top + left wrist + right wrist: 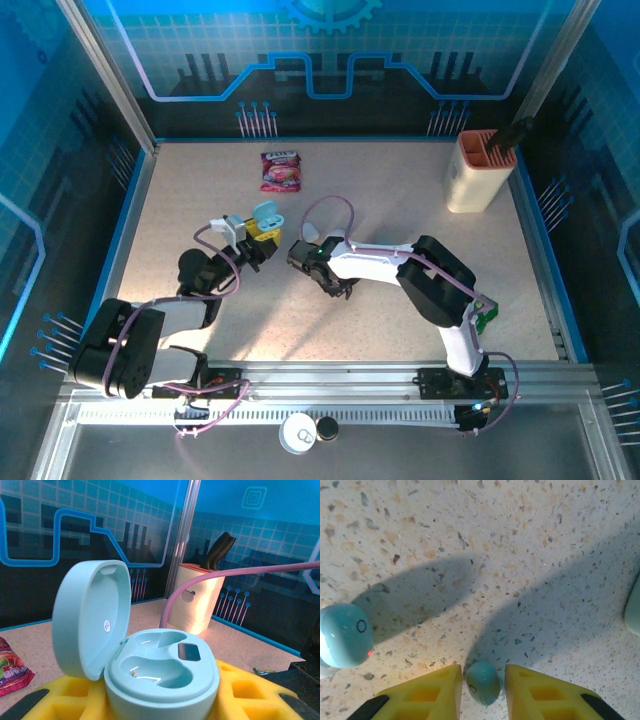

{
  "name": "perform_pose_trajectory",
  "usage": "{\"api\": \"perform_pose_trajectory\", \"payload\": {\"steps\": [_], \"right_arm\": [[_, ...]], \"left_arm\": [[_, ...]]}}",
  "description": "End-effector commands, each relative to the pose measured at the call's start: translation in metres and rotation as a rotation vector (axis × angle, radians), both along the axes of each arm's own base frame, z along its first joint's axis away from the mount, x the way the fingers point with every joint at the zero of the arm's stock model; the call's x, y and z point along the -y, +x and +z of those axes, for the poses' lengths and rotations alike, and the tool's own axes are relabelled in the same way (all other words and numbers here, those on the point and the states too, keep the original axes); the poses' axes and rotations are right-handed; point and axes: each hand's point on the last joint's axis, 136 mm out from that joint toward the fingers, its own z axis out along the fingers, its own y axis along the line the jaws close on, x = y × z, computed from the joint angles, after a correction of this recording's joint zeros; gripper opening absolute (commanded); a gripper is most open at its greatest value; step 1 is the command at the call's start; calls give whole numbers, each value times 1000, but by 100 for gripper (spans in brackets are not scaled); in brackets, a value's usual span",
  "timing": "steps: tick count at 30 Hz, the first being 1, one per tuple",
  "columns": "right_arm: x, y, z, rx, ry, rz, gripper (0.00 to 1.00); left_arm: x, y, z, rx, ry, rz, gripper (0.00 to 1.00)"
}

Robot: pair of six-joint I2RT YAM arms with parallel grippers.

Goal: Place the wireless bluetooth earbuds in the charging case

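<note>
— Right pincer (483, 679) is almost shut. Its yellow fingers (432, 692) seem to pinch one pale-blue earbud (482, 684) low on the table (520, 555). Why?
— To lift it, I think. A second earbud (344, 635) lies near. Further left, the left pincer (157, 700) clamps the charging case (160, 677), its lid (90, 615) upright and the wells empty, ready to receive.

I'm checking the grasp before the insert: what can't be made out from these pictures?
Right wrist view: whether the right gripper is pinching the earbud; the bottom edge cuts off the gripper.
Right wrist view: a pale-blue object cut off by the right edge; unidentifiable.
Left wrist view: the base of the charging case, hidden by the bottom edge and the yellow fingers of the left gripper.
</note>
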Motion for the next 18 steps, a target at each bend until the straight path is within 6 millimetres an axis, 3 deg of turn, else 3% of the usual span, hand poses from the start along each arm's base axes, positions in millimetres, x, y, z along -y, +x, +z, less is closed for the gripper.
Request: {"api": "perform_pose_trajectory", "payload": {"steps": [1,10,14,18], "right_arm": [[0,1,-1,0,-28,6,26],[10,3,6,-3,-30,9,20],[11,2,17,-21,114,-32,20],[15,3,41,-32,337,-93,20]], "left_arm": [[0,-1,5,20,-10,-15,29],[2,0,1,24,12,-27,30],[4,0,-1,25,23,-35,30],[9,-3,-4,30,40,-73,30]]}}
